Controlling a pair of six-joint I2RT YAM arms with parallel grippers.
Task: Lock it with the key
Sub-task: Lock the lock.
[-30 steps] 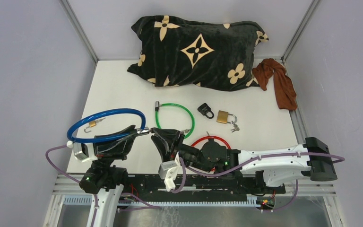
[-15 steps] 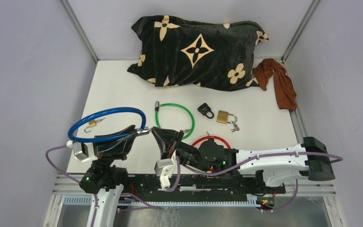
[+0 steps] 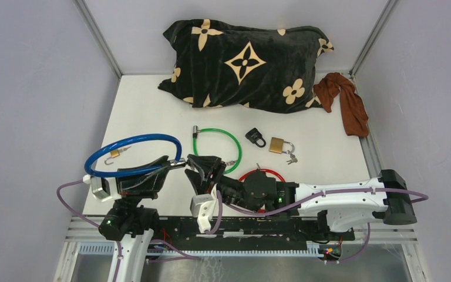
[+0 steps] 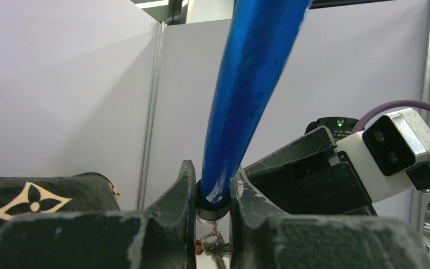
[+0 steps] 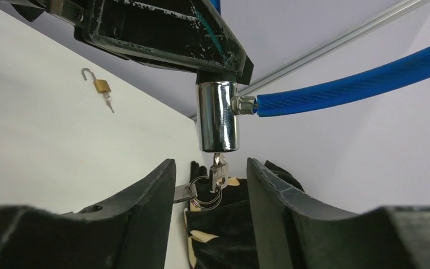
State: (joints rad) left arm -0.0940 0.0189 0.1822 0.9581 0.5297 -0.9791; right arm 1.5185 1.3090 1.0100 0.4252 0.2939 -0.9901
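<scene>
Polished metal lock barrel (image 5: 217, 116), glossy blue cable (image 5: 358, 78)

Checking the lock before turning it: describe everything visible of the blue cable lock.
The blue cable lock is a thick blue cable in a loop, ending in a chrome cylinder. The left end effector clamps it just beside that cylinder. A key on rings hangs from the cylinder's underside, between the open fingers of the right end effector.

The lock cylinder (image 5: 217, 116) hides the blade of the key (image 5: 219, 167).
</scene>
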